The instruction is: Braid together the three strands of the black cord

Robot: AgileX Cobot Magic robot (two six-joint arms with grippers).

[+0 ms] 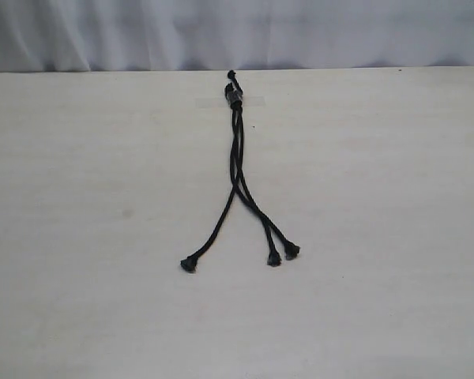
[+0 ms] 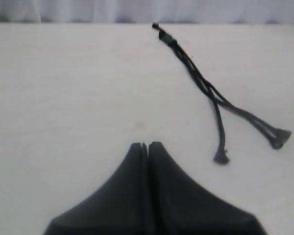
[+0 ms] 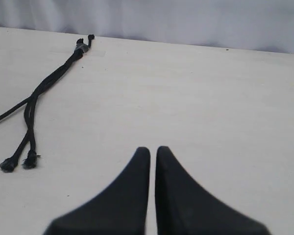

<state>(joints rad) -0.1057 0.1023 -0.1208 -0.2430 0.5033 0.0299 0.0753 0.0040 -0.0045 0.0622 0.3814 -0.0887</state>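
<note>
The black cord point(image 1: 237, 154) lies lengthwise on the pale table, its bound end point(image 1: 234, 98) at the far side. The three strands run together, cross loosely about halfway, then fan apart. One knobbed tip point(image 1: 189, 265) lies off to the left and two tips point(image 1: 273, 258) point(image 1: 291, 251) lie close together on the right. Neither gripper shows in the exterior view. My left gripper point(image 2: 148, 145) is shut and empty, well short of the cord point(image 2: 201, 81). My right gripper point(image 3: 153, 149) has its fingers almost together with nothing between them, apart from the cord point(image 3: 49, 83).
A strip of clear tape point(image 1: 251, 100) seems to hold the bound end to the table point(image 1: 103, 197). A pale curtain point(image 1: 221, 31) hangs behind the table's far edge. A small dark mark point(image 1: 126, 213) sits right of the cord.
</note>
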